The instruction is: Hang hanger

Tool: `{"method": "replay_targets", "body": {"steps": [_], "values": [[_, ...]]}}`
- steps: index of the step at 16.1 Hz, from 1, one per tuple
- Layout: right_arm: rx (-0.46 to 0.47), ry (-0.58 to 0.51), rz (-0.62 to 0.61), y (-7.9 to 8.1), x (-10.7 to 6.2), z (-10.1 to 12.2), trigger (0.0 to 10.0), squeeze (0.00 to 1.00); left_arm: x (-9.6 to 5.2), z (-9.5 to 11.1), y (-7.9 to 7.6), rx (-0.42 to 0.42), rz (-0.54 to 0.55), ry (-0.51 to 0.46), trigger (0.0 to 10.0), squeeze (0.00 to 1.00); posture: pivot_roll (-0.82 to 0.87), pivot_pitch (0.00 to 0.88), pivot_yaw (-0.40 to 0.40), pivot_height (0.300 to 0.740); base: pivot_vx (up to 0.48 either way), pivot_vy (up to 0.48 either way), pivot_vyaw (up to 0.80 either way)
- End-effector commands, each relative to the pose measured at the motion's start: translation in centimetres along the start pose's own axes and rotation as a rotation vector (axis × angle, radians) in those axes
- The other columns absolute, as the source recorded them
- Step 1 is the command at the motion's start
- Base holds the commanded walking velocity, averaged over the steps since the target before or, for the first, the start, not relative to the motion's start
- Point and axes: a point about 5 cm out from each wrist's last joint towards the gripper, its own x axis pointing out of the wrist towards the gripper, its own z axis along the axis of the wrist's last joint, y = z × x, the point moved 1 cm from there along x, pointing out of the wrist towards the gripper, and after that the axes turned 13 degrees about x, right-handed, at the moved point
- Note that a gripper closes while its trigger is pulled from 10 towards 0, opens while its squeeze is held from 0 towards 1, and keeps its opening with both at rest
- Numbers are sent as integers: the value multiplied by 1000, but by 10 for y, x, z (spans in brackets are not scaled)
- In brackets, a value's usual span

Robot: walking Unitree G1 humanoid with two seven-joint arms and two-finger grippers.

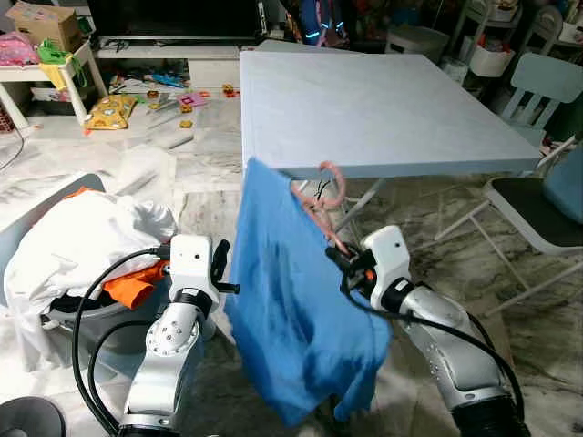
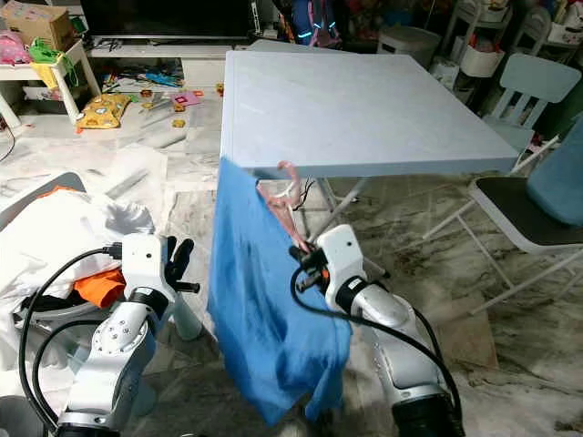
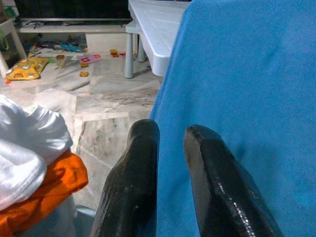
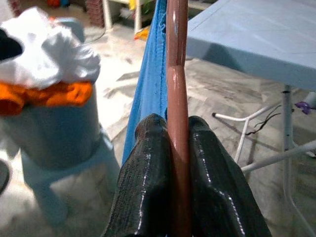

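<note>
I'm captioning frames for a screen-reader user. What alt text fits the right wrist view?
The right gripper is clamped on a pink hanger carrying a blue shirt. Behind are a light blue table and a basket piled with white and orange laundry.

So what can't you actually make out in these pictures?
- Hanger: the blue shirt covers its far arm in both eye views.
- Where it should hang: no rail can be made out in any view.
- Left gripper: the left wrist view does not settle whether it touches the shirt.
- Shirt hem: blurred in both eye views.
</note>
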Motion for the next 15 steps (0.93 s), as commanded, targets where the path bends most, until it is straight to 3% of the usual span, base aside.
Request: {"method": "replay_targets", "body": {"steps": [1,4,6,8,13,15], "values": [[8,-87,-54,-10,-2,20,10000,0,-4,2,2,-13,6,-13,10000,0,-53,0,-66,740,0,0,0],[15,-121,-150,-18,-15,22,10000,0,-21,-10,-1,-29,-21,19,10000,0,-71,0,-54,740,0,0,0],[38,-124,-175,-18,-20,19,10000,0,-24,-11,-6,-62,-37,20,10000,0,-86,0,-29,740,0,0,0],[34,-125,-186,-15,-25,15,10000,0,-19,-4,-18,-64,-94,-8,10000,0,-102,0,-28,740,0,0,0],[-6,-162,-211,-21,-27,30,10000,0,-9,5,-23,-72,-109,-53,10000,0,-133,0,-38,740,0,0,525],[1,-171,-229,-23,-26,31,10000,0,-8,5,-24,-74,-110,-55,10000,0,-130,0,-40,740,0,0,0]]}}
